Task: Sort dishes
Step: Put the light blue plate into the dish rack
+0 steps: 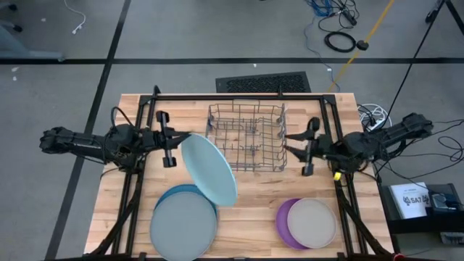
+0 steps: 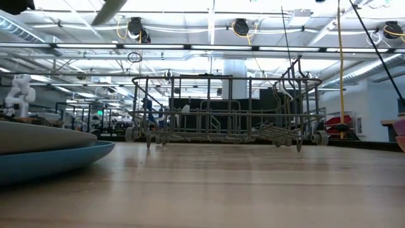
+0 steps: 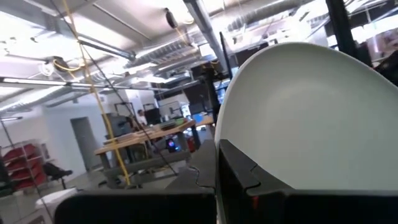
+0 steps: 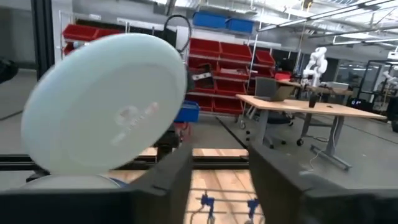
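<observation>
Above table: left tool (image 1: 183, 138) grips lt-blue plate (image 1: 209, 169) (tilted).

A grey wire rack (image 1: 246, 136) stands on the wooden table (image 1: 254, 196). A black floor vent (image 1: 262, 82) lies behind the rack, past the table.

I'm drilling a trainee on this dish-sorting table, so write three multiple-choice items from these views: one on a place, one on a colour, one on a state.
1. Where is the grey wire dish rack?
A. between the two arms
B. front left corner
C. on the floor

2. What colour is the small round plastic plate on top of the purple plate?
A. green
B. beige-grey
C. black

3. What is the left hand doing?
A. resting empty
B. holding the light blue round plastic plate tilted up
C. gripping the rack

Key: A, high view shows it centred; B, seen from above; B, plate raised at its fingers.
</observation>
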{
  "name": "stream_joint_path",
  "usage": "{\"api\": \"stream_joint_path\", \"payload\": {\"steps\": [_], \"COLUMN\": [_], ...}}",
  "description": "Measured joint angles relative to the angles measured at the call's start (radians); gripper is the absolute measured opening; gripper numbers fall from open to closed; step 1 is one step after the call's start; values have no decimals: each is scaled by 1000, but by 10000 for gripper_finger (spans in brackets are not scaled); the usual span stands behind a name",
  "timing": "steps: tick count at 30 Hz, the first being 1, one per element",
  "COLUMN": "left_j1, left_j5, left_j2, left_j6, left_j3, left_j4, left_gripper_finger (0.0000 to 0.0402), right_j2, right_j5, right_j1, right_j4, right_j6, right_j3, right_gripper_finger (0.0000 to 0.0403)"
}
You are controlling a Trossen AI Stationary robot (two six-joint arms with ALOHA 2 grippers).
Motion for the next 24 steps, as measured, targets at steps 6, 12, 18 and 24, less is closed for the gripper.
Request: {"api": "stream_joint_path", "payload": {"steps": [6,12,18,24], "left_j1": [22,62,118,180], "left_j5": [53,114,128,94], "left_j2": [0,0,9,49], "left_j6": [-5,-17,-33,-33], "left_j3": [0,0,0,38], "left_j4": [34,57,84,81], "left_gripper_finger": [0,0,0,0], "right_j2": [161,232,255,298], "right_j5": [11,79,76,79], "right_j1": [0,-1,-2,-2], "right_j4": [-45,-109,-102,-103], "right_j6": [-33,-88,-42,-3], "right_j3": [184,272,292,337], "right_gripper_finger": [251,251,243,248]}}
